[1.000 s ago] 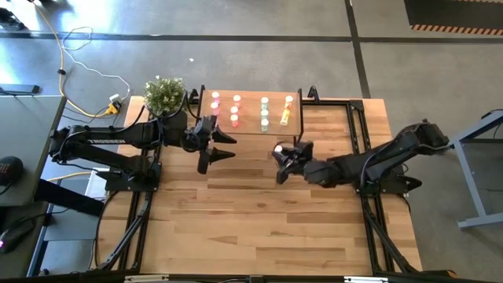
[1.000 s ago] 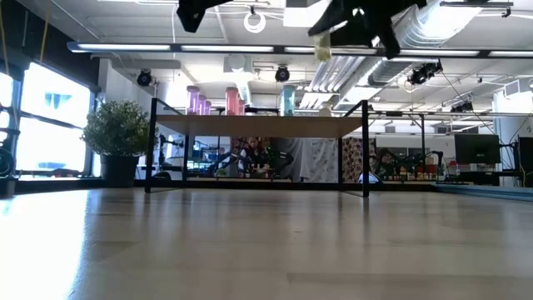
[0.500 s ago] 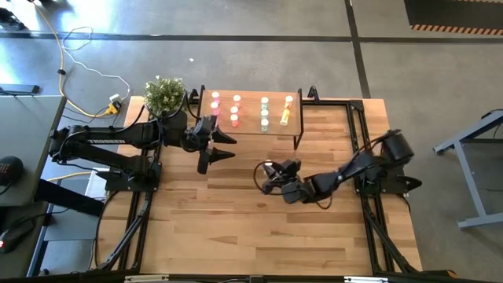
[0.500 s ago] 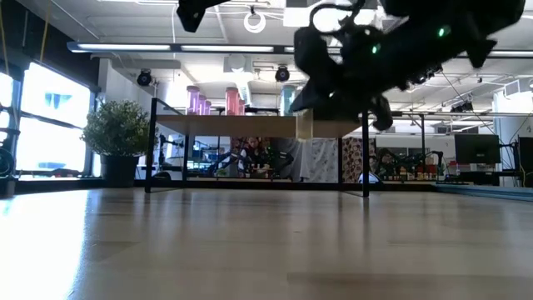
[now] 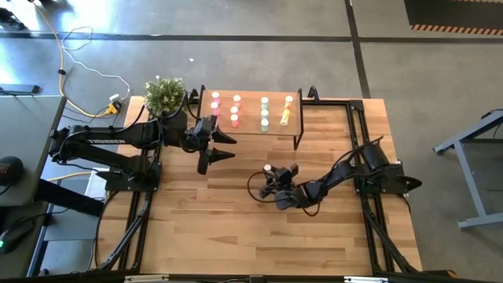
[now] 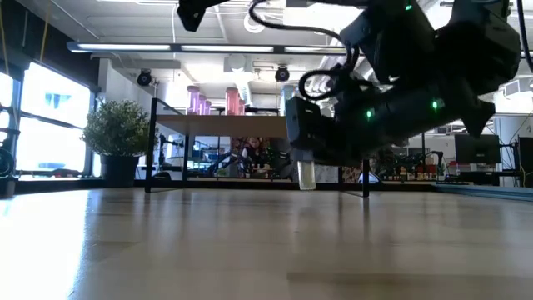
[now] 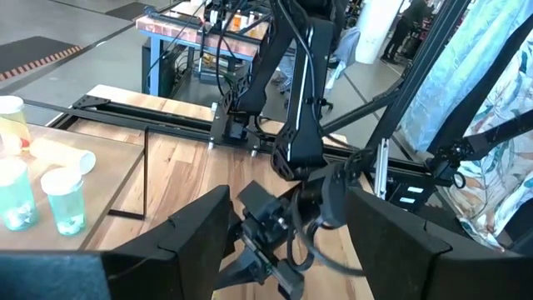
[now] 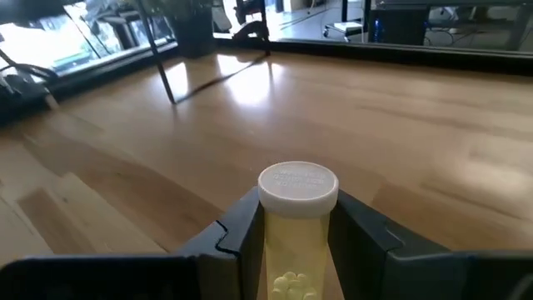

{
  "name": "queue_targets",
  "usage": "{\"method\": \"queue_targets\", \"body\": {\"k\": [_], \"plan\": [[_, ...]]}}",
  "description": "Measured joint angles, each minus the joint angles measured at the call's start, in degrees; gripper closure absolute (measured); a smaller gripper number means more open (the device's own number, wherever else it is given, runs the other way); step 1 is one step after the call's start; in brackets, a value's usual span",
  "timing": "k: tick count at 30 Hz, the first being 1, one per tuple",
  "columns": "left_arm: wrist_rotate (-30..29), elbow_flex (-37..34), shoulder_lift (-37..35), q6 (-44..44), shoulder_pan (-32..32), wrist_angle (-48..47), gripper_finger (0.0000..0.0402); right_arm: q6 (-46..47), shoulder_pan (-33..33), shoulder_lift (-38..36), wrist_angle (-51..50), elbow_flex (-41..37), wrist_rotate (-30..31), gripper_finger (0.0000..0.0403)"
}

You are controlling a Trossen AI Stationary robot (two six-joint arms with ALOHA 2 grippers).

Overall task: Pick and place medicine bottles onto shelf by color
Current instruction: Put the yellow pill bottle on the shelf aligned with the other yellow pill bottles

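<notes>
2 arms work the worktop (image 5: 236,228): the shelf (image 5: 250,126) sits upper centre, the left gripper (image 5: 224,147) waits beside it, fingers wide, empty. Right gripper (image 5: 269,179), centre frame, pinches 1 upright yellow bottle (image 8: 297,221) low over the wood.

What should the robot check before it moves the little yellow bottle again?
1. Grip: right hand is shut on the small yellow bottle with the white cap, one finger on each side. Ok.
2. Bottle upright, as the low view shows. Ok.
3. Bottle's bottom touching the wooden plank tabletop? Cannot tell.
4. Left hand is open, empty and waits beside the small raised light-wood shelf. Ok.
5. One yellow bottle lying on its side on the shelf. Not ok.
</notes>
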Motion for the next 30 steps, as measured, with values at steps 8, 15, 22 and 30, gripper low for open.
{"method": "queue_targets", "body": {"k": [8, 15, 22, 30], "plan": [[0.0, 0.0, 0.0, 0.0, 0.0, 0.0, 0.0174, -2.7, 0.0, 1.2, -0.6, 0.0, -1.1, 0.0295], [-0.1, 0.0, 0.0, 0.9, 0.0, 0.0, 0.0174, 1.5, -0.9, 1.1, -4.2, 0.2, -5.2, 0.0295], [-0.1, 0.0, 0.0, 1.1, 0.0, 0.0, 0.0174, 3.0, -0.9, 1.1, -4.6, 0.2, -7.3, 0.0295], [-0.1, 0.0, 0.0, 1.1, 0.0, 0.1, 0.0174, 5.6, -0.5, 1.2, -5.7, 0.0, -9.9, 0.0295]]}}
